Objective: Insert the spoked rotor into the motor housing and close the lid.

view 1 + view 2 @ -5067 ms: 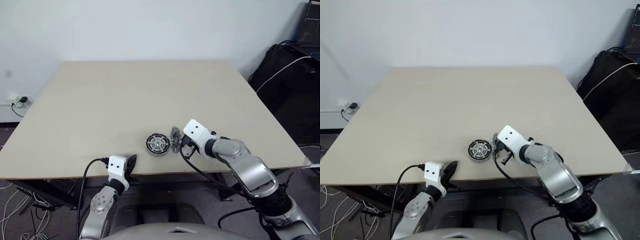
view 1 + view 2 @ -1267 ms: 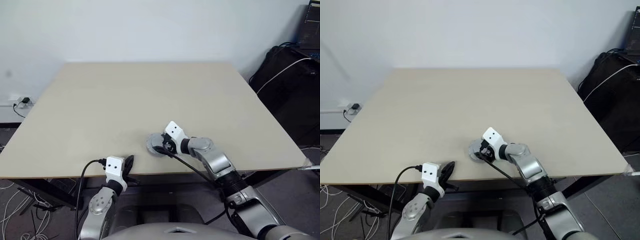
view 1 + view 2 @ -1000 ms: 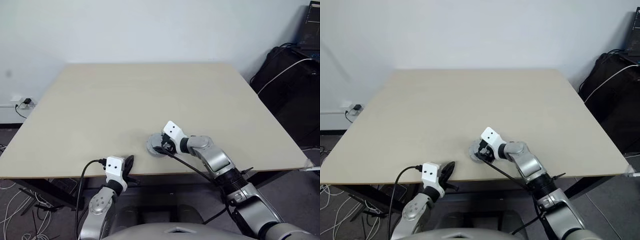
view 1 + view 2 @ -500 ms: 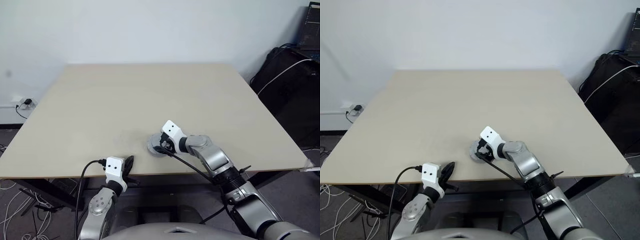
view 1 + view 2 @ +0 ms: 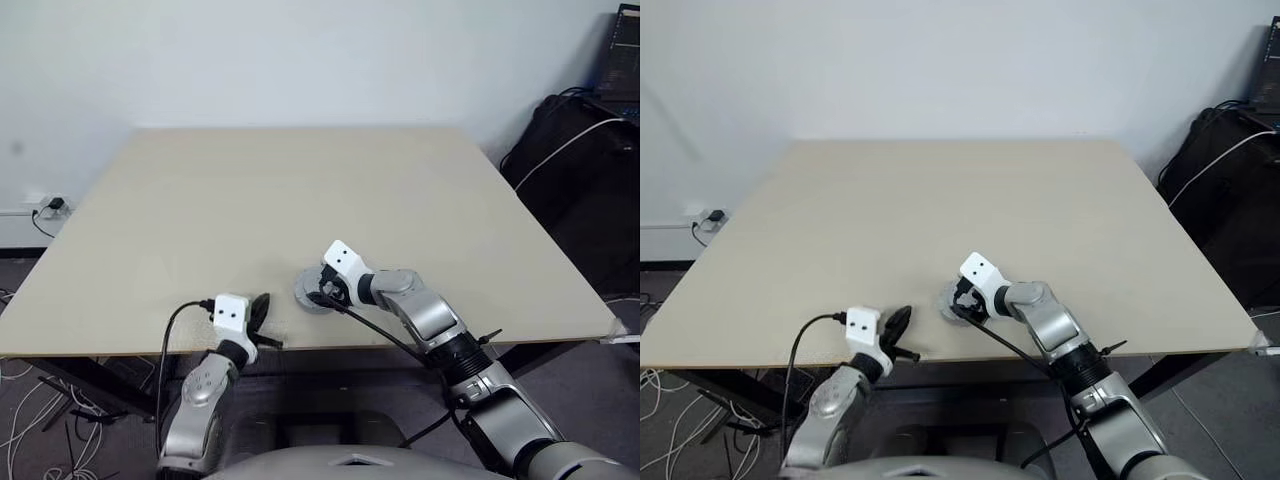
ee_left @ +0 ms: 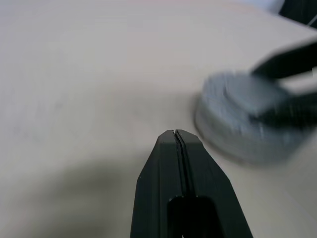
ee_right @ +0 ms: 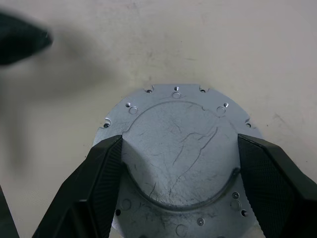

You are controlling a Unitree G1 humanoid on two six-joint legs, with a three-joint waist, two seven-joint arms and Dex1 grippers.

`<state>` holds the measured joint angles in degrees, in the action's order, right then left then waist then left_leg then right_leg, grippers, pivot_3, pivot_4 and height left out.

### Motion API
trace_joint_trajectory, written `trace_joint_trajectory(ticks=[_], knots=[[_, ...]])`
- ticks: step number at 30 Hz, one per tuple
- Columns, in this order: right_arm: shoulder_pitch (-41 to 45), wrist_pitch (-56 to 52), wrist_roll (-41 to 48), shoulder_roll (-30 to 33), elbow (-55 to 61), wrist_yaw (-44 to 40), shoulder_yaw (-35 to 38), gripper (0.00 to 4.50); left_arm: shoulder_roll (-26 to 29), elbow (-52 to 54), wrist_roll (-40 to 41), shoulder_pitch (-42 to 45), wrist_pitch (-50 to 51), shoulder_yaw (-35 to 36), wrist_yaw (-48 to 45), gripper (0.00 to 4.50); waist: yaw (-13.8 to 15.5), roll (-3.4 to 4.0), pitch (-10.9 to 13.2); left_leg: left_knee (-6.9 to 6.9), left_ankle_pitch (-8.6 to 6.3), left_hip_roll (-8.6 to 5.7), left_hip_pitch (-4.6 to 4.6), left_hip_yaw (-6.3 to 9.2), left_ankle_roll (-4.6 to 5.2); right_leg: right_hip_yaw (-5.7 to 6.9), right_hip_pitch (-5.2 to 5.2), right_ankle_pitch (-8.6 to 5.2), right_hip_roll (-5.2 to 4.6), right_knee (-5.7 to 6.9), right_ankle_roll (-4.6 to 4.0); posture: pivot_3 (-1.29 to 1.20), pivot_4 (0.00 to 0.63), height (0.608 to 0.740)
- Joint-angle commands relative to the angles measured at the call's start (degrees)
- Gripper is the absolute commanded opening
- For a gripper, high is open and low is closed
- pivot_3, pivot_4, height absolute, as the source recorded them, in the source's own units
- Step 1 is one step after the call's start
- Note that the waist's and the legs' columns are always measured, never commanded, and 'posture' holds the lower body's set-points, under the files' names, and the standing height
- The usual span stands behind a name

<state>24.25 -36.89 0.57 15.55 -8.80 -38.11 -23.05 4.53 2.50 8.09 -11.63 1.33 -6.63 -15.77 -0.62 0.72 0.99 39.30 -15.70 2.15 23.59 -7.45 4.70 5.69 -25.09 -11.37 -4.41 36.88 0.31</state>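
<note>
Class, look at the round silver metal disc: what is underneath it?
The round silver metal disc covers the motor housing. The beige table shows around it, and the right pincer has a black finger on each side of it. Anything inside is hidden.

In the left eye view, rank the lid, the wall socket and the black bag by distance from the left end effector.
1. Lid, just to its right, from the left end effector.
2. Wall socket, far left.
3. Black bag, far right.

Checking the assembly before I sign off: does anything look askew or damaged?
Nothing stands out. The lid lies flat on the motor housing, with only fine surface scratches, between the fingers of the right end effector.
</note>
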Motion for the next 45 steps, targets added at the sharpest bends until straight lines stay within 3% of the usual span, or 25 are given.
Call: trace_joint_trajectory(ticks=[1, 7, 14, 26, 32, 38, 45], knots=[[-0.2, -2.1, -1.9, 0.9, -1.8, 1.2, -0.5, 3.19, -0.1, -1.7, 2.1, 5.0, -0.6, 1.8, -1.7, 0.00, 0.0, -0.01, 0.0, 0.00, 0.00, 0.00, 0.00, 0.00, 0.00, 0.00, 0.00, 0.00, 0.01, 0.00, 0.00, 0.00, 0.000, 0.740], [-0.5, -1.7, -1.8, 0.8, -1.0, 2.1, 0.2, 3.19, 0.3, -8.8, 4.2, 15.2, 3.3, 3.4, -4.5, 0.00, 0.0, -0.03, 0.0, 0.06, 0.02, -0.01, -0.10, 0.01, 0.03, 0.04, 0.17, 0.02, 0.05, -0.01, 0.03, 0.00, 0.000, 0.740], [-1.0, -2.0, -1.4, 0.5, 0.0, 3.1, 0.7, 3.19, 1.0, -18.0, 5.9, 25.9, 17.9, 2.8, -8.9, 0.00, 0.0, -0.08, 0.0, 0.09, 0.04, -0.05, -0.33, 0.04, 0.07, 0.10, 0.48, 0.04, 0.18, -0.03, 0.07, 0.00, 0.000, 0.740], [-2.5, -2.9, -1.1, 0.6, 2.1, 4.3, 0.6, 3.19, 2.8, -21.4, 5.2, 29.6, 27.1, -0.9, -16.2, 0.00, 0.0, -0.11, 0.0, 0.07, 0.04, -0.06, -0.32, 0.08, 0.07, 0.06, 0.47, 0.03, -0.03, -0.07, 0.07, 0.00, 0.000, 0.740], [-2.6, -3.0, -1.1, 0.6, 2.3, 4.3, 0.5, 3.19, 3.9, -21.2, 3.3, 30.1, 27.3, -2.7, -17.8, 0.00, 0.0, -0.11, 0.0, 0.04, 0.04, -0.06, -0.32, 0.10, 0.07, 0.06, 0.47, 0.03, -0.06, -0.11, 0.07, 0.00, 0.000, 0.740], [-2.5, -3.0, -1.2, 0.5, 2.1, 4.3, 0.2, 3.19, 6.8, -21.2, -5.2, 29.9, 17.7, -10.0, -19.4, 0.00, 0.0, -0.08, 0.0, -0.01, 0.03, -0.07, -0.33, 0.11, 0.06, 0.05, 0.47, 0.03, -0.09, -0.14, 0.06, 0.00, 0.000, 0.740], [-2.7, -3.3, -1.2, 0.4, 2.5, 4.4, 0.1, 3.19, 3.9, -21.8, -3.5, 30.7, 14.1, -6.1, -18.6, 0.00, 0.1, -0.08, 0.0, -0.03, 0.03, -0.07, -0.31, 0.14, 0.06, -0.01, 0.45, 0.03, -0.21, -0.16, 0.06, 0.00, 0.000, 0.740]])
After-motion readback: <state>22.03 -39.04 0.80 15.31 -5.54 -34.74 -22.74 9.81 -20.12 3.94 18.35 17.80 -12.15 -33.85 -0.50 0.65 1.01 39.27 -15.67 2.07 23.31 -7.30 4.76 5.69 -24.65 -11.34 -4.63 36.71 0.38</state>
